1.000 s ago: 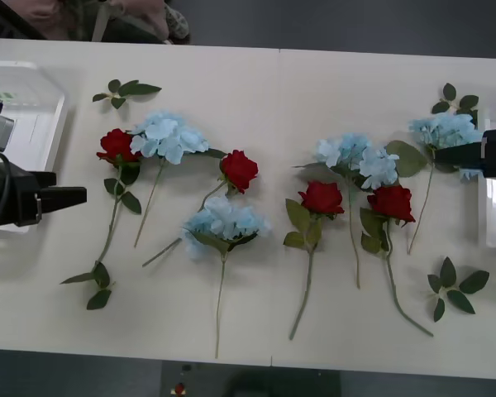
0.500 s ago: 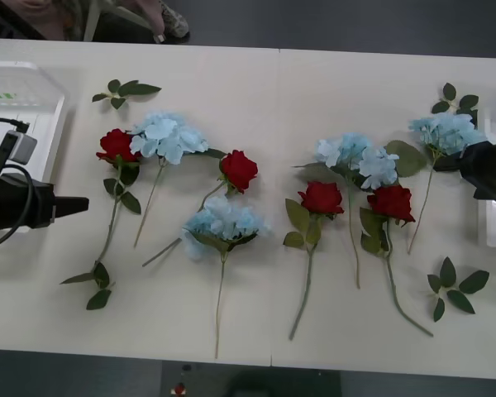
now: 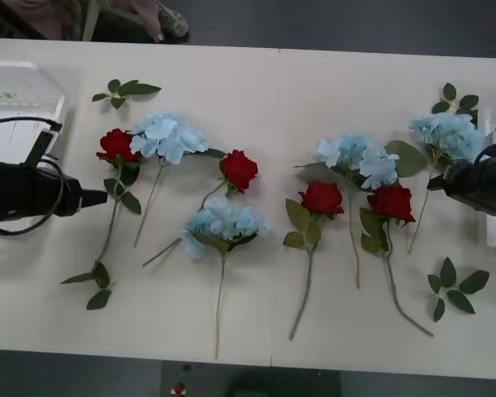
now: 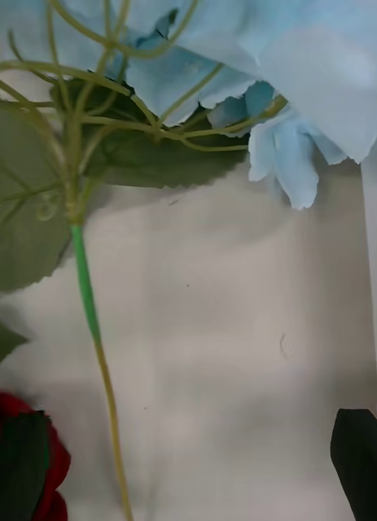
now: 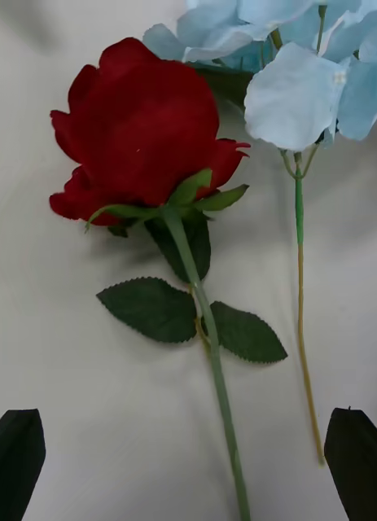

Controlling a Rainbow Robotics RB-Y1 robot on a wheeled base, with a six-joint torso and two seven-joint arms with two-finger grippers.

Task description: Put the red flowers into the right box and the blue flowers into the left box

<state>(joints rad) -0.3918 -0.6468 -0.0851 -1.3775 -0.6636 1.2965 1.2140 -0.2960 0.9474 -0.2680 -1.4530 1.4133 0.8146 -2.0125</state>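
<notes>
Left gripper [image 3: 97,198] — level beside red flowers [image 3: 118,145]

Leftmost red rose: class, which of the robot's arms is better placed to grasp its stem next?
Left. The left end effector sits open beside the leftmost red rose; the right end effector is by a blue hydrangea.

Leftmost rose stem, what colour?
Green, same as its leaves; the stem under the red bloom reads best in the left wrist view.
</notes>
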